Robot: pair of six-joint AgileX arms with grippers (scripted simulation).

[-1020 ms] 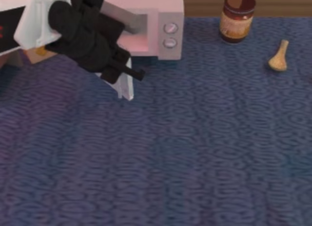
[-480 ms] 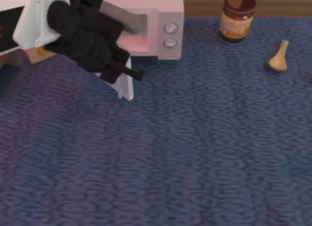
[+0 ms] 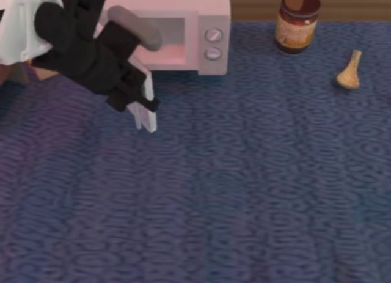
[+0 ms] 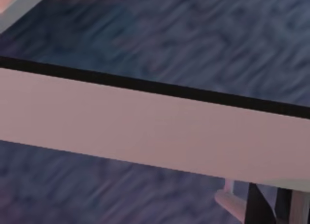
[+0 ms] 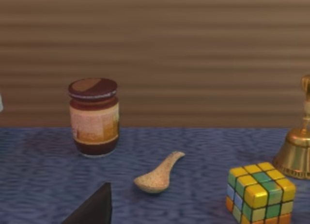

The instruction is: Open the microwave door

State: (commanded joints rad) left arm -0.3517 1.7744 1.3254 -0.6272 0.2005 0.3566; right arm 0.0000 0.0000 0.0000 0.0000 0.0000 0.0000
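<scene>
Microwave: the large white boxy microwave (image 3: 183, 26) with two round silver-grey knobs stands at the far edge of the blue patterned tablecloth (image 3: 244, 191), left of centre in the top view; its cavity shows open to the front.
Door: the flat white microwave door (image 3: 145, 102) stands swung out from the left side of the front, edge-on toward the camera above; in the left wrist view it fills the frame as a pale slab with a dark upper edge (image 4: 145, 127).
Left gripper: the black left gripper (image 3: 135, 99) sits at the door's free edge — the fingers look closed about it, gripping the panel.
Right gripper: not seen from above; its wrist view shows only a dark corner of it, so whether its fingers are apart or together I cannot tell.
Step in hand: the swing-out, judged well along — the door looks near a right angle to the front.
Next move: a short further arc outward and leftward about the hinge, then letting go without nudging the door shut.
Bystanders: a brown-lidded glass jar (image 3: 297, 21) and a pale wooden spoon (image 3: 349, 71) lie well apart on the right.
</scene>
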